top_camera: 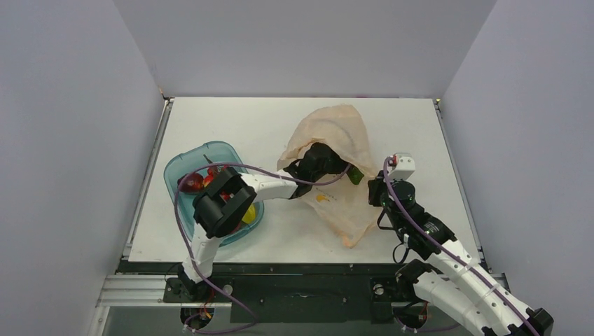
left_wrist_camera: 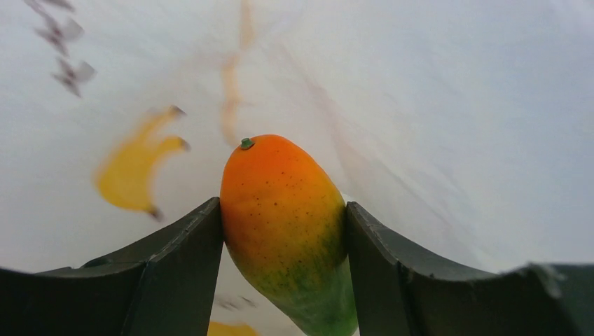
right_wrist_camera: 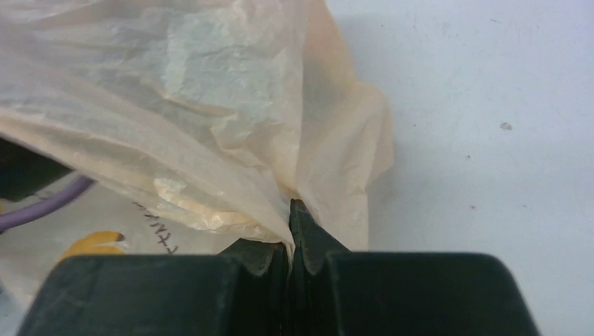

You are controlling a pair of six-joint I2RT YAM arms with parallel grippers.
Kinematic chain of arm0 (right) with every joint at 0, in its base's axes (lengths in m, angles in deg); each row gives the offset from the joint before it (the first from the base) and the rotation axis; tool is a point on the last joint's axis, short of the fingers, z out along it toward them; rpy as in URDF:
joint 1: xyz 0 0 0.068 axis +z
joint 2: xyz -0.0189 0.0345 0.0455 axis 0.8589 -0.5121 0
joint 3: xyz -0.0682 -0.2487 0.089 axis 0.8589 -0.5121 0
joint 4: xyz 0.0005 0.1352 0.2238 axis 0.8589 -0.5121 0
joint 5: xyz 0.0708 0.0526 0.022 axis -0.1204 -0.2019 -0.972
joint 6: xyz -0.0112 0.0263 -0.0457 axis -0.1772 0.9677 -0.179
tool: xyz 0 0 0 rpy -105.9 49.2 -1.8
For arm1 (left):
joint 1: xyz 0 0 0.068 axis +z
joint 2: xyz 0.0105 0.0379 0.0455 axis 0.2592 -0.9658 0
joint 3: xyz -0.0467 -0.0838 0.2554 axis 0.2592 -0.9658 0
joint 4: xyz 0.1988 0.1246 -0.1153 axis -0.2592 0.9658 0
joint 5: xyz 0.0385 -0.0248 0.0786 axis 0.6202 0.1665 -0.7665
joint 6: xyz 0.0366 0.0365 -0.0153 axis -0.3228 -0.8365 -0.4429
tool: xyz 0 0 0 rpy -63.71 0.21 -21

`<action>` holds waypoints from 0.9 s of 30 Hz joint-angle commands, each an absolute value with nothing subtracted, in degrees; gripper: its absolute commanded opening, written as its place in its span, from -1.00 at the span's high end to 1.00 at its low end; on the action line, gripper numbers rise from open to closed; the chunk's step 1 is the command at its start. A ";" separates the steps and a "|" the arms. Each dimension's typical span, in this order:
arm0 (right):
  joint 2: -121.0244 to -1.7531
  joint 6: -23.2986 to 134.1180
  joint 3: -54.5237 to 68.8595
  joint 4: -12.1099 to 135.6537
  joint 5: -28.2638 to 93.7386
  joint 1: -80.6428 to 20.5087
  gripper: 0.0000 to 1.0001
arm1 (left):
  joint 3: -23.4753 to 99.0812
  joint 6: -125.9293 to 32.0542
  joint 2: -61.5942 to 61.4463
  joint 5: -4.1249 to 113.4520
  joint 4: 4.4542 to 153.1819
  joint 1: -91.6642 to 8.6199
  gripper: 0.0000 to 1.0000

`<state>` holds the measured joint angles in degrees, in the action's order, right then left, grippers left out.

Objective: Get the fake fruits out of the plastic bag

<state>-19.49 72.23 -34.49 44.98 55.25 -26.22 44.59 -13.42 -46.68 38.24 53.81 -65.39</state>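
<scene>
The peach plastic bag (top_camera: 336, 143) lies mid-table with its mouth held open. My left gripper (top_camera: 335, 165) reaches inside it and is shut on the green-orange mango (left_wrist_camera: 287, 217), with both fingers pressed against its sides. The mango's green end (top_camera: 356, 175) shows through the bag's mouth. My right gripper (top_camera: 377, 190) is shut on the bag's edge (right_wrist_camera: 287, 210), pinching the thin film between its jaws. Red and yellow fake fruits (top_camera: 203, 180) lie in the teal tray (top_camera: 183, 168) at the left, partly hidden by the left arm.
The bag's lower part with yellow print (top_camera: 326, 199) spreads toward the table's front edge. The left arm's purple cable (top_camera: 294, 176) arcs across the bag. Bare white table lies behind the bag and to the right of the right arm.
</scene>
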 commanded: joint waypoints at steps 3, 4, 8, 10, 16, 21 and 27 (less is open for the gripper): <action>-22.05 75.84 -36.89 50.55 61.97 -26.68 1.00 | 36.97 -13.07 -34.04 44.89 55.01 -65.47 1.00; -22.58 76.15 -37.15 51.14 62.12 -26.68 1.00 | 36.15 -12.33 -32.50 47.17 55.00 -65.43 1.00; -26.56 77.01 -36.94 55.32 62.94 -26.65 1.00 | 31.63 -7.14 -29.56 55.94 52.48 -65.10 1.00; -28.11 76.87 -36.19 56.38 63.64 -26.75 1.00 | 30.55 -5.24 -28.93 60.29 52.36 -65.16 1.00; -32.32 74.44 -29.89 55.87 65.47 -27.38 1.00 | 24.65 -3.45 -26.95 65.52 52.93 -67.40 1.00; -36.26 72.89 -24.07 54.64 66.60 -28.62 1.00 | 20.57 -5.56 -25.42 67.88 52.14 -69.81 1.00; -41.92 69.44 -18.51 54.27 66.86 -29.34 1.00 | 21.42 -8.65 -24.46 73.52 54.23 -72.22 1.00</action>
